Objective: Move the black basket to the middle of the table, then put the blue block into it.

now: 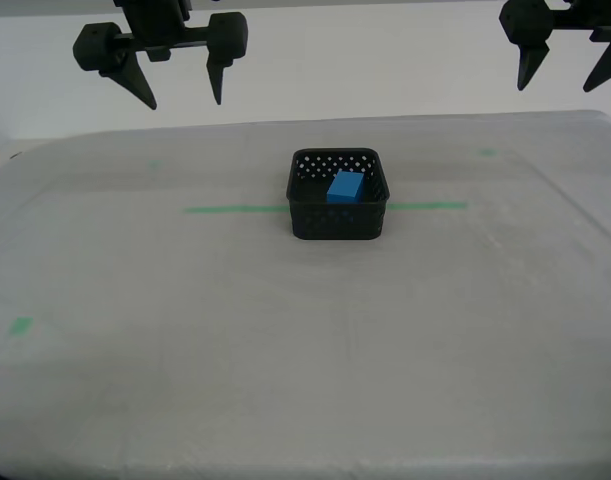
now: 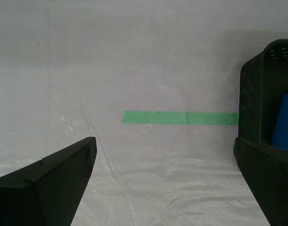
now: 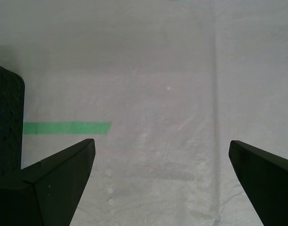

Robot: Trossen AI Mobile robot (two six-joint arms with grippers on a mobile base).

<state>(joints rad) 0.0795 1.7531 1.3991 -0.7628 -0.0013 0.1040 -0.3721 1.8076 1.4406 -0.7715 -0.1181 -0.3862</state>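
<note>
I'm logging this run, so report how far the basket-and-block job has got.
Done, by the look of it: the black basket sits mid-table across the green tape line, with the blue block inside it. In hand: nothing; my first gripper and my second gripper are open and empty above the cloth. Left: nothing visible.

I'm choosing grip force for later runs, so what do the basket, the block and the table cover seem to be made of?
The black basket looks like moulded plastic, matte black, with rounded corners and rows of punched round holes. The blue block has plain, matte, solid-looking faces; plastic, foam or painted wood cannot be told apart. The table is covered in pale woven-looking cloth, going by its creases and fine texture in the wrist views.
</note>
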